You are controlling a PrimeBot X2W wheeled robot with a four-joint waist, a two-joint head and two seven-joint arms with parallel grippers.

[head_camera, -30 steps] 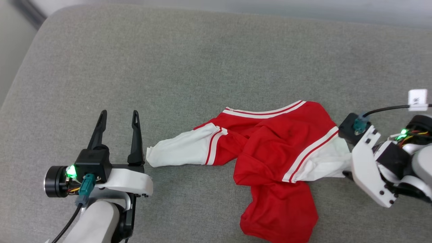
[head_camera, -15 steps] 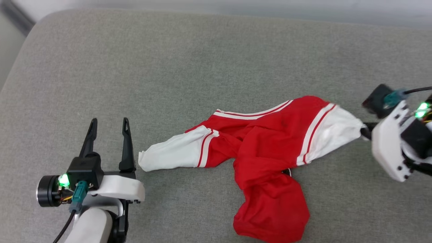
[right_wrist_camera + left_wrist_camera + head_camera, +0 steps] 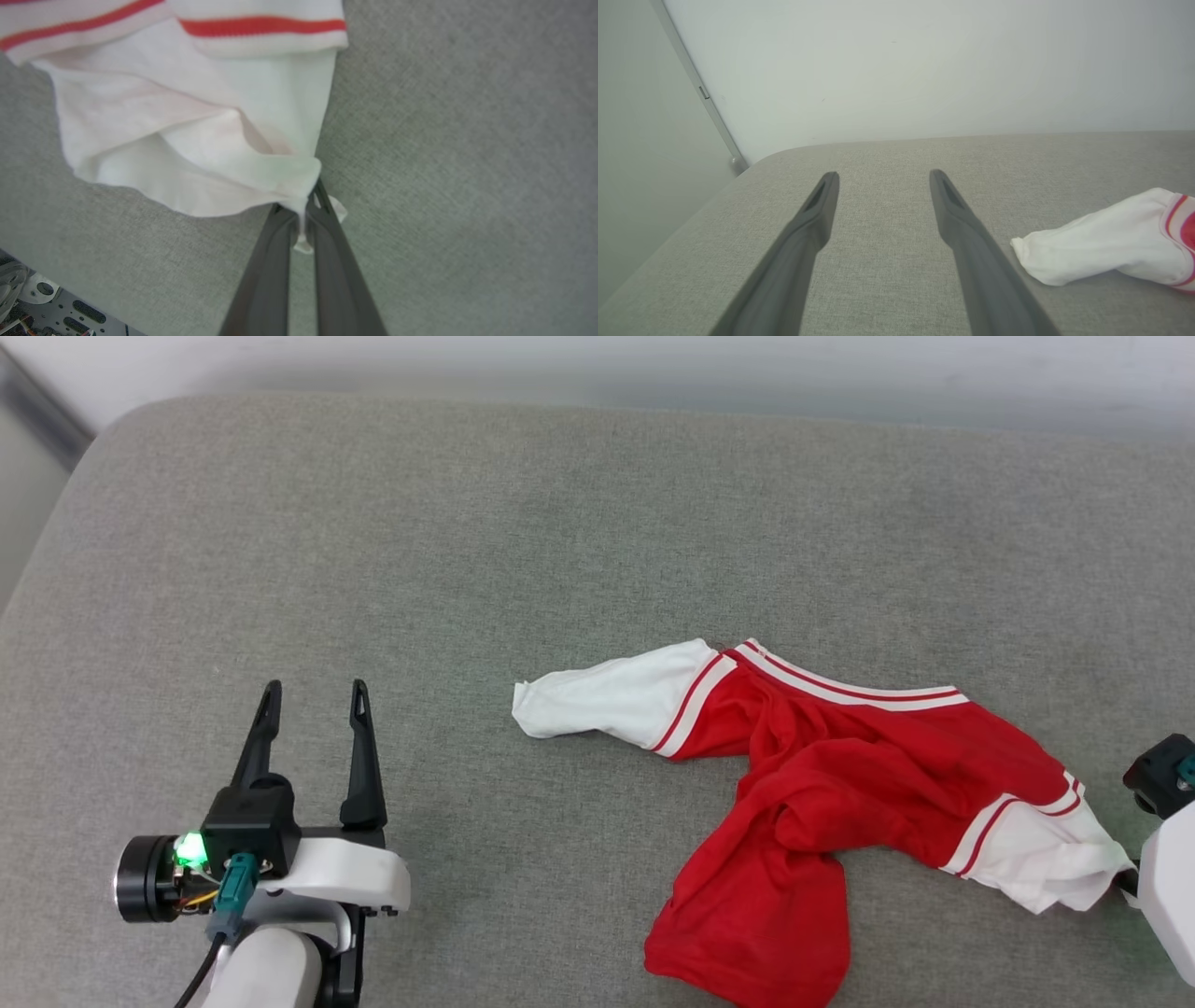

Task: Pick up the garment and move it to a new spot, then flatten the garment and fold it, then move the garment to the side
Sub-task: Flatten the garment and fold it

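Well, I count one garment (image 3: pixel 840 793), two white sleeves on it, and my two tools. The garment is a red shirt with red-and-white striped trim. It lies crumpled on the grey cushion (image 3: pixel 467 541), in the right half of the head view, stretched from about 10 o'clock to 4 o'clock, with a red lobe hanging toward 6 o'clock.

My right tool (image 3: pixel 302 207) has its fingers pressed together on the hem corner of the pinched sleeve (image 3: pixel 1046 859). A small tuft of white cloth sticks out between them. That sleeve is the garment's 4 o'clock end, at the right edge of the head view, and its cloth bunches into folds toward the grip.

My left tool (image 3: pixel 316 686) is spread wide and holds nothing, its fingers pointing to 12 o'clock over bare cushion. The free sleeve (image 3: pixel 607 700) lies at about 3 o'clock from it, well apart, with its cuff end facing 9 o'clock. In the left wrist view that cuff lies just beside my right-hand finger, not touching it.
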